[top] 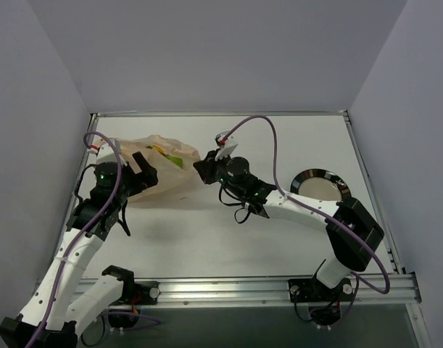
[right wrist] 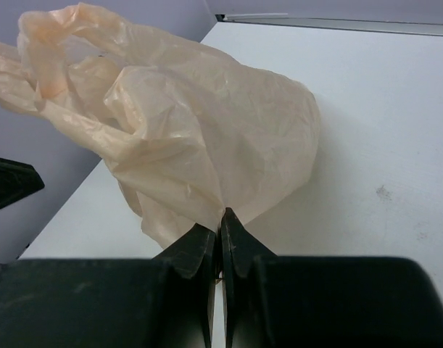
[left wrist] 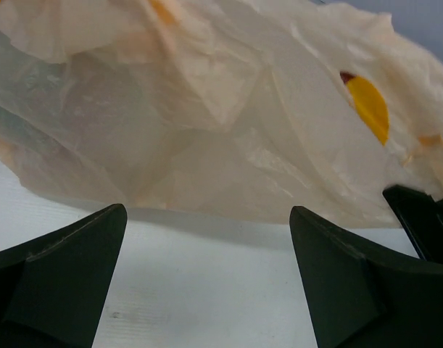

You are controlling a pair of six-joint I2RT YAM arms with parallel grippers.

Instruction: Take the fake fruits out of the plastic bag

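- Fruits (top: pixel 168 156): yellow-green shapes show at the mouth of one peach bag (top: pixel 159 185); their number cannot be told.
- Bag lies on the far-left part of the table (top: pixel 279 138), between the two grippers.
- Left gripper (left wrist: pixel 208 217): fingers spread wide, holding nothing, bag just ahead.
- Right gripper (right wrist: pixel 221 214): fingers pressed together at the bag's edge; whether they pinch film cannot be told.
- One dark plate (top: pixel 319 171) sits well right of the bag.
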